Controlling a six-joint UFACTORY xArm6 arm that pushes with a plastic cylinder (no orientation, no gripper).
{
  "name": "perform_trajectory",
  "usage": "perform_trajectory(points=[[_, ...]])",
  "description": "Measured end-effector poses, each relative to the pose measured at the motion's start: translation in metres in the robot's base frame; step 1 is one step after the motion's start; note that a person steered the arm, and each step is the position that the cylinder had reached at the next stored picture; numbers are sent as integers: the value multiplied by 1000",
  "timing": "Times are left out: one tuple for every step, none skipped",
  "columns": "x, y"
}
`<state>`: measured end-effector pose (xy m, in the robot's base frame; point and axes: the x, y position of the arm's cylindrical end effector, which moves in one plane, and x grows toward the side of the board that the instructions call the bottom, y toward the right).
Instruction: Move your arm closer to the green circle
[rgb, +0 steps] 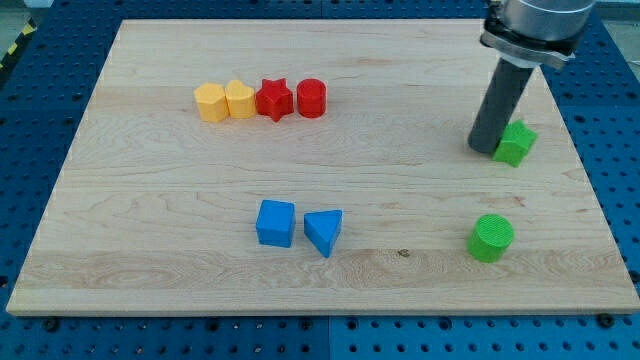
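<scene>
Green circle: the round, ribbed-top green plastic cylinder (491, 238) is sitting nearest the view's bottom, on the right side of the pale wooden board (150, 270), alone and well apart from the rod.
Blue pair: the blue plastic cube (275, 223) and the blue plastic triangular block (324, 232) are lying just beside each other, left of the green circle, near the middle of the board.
My tip: the lower end of the straight dark rod, my tip (484, 150), is resting on the board farther up on the right, with nothing to open or close and holding nothing.
Green neighbour: an irregular green plastic block (516, 143), possibly star-like, is sitting just right of my tip, seemingly touching it.
Far row: the yellow hexagonal block (210, 102), yellow pentagon-like block (240, 99), red star block (274, 99) and red cylinder block (311, 98) are standing side by side at upper left.
</scene>
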<state>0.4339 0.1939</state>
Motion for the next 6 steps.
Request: perform_trajectory(points=[[1,13],[15,22],[34,-2],[57,15],[78,40],[97,42]])
